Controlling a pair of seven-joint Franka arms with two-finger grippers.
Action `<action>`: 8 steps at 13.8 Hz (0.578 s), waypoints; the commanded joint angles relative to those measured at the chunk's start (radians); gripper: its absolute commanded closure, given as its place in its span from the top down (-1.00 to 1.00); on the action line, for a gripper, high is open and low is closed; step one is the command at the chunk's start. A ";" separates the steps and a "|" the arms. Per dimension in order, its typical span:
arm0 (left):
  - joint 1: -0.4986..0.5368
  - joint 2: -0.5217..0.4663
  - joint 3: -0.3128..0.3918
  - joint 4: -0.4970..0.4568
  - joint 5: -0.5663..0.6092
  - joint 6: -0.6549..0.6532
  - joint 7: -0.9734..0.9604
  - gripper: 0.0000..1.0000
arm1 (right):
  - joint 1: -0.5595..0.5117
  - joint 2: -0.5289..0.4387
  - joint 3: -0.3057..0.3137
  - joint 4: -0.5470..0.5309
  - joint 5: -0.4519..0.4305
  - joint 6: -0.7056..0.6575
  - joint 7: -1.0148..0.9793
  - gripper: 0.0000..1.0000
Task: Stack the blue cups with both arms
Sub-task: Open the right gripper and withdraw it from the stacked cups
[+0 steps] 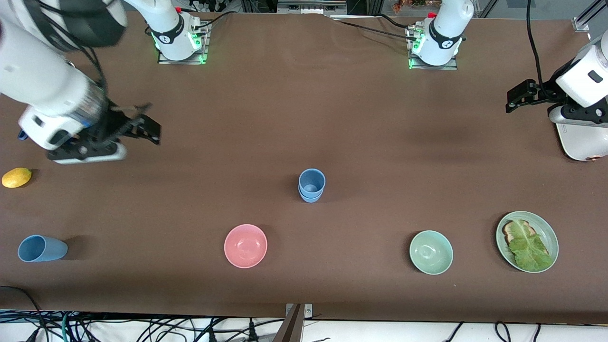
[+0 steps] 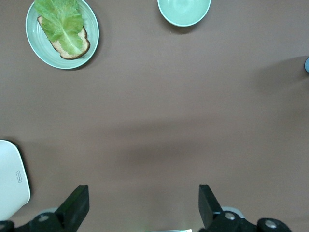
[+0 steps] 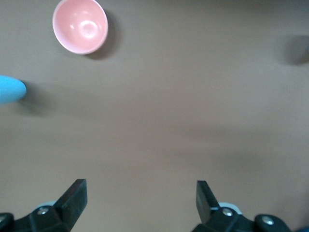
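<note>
Two blue cups (image 1: 312,185) stand nested in one upright stack at the middle of the table. A third blue cup (image 1: 42,248) lies on its side toward the right arm's end, nearer the front camera; its shadow shows in the right wrist view (image 3: 9,90). My right gripper (image 1: 147,121) hangs open and empty over bare table toward that end, and the right wrist view (image 3: 141,188) shows only cloth between its fingers. My left gripper (image 1: 515,97) waits open and empty over the left arm's end (image 2: 143,193). An edge of the stacked blue cups (image 2: 307,64) shows in the left wrist view.
A pink bowl (image 1: 245,245) (image 3: 80,30), a mint-green bowl (image 1: 431,252) (image 2: 184,9) and a green plate (image 1: 546,228) (image 2: 91,24) with toast and lettuce sit in a row nearer the front camera. A lemon (image 1: 16,177) lies at the right arm's end. A white appliance (image 1: 577,142) stands at the left arm's end.
</note>
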State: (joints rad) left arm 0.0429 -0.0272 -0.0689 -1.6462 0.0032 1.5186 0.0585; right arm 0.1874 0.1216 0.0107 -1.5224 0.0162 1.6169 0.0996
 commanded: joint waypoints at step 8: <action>0.002 0.003 0.000 0.009 -0.029 0.005 0.021 1.00 | -0.072 -0.094 -0.028 -0.056 0.013 -0.101 -0.081 1.00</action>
State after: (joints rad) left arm 0.0424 -0.0273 -0.0689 -1.6462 0.0022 1.5196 0.0588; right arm 0.1216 0.0328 -0.0197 -1.5799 0.0164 1.5357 0.0373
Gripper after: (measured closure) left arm 0.000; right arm 0.000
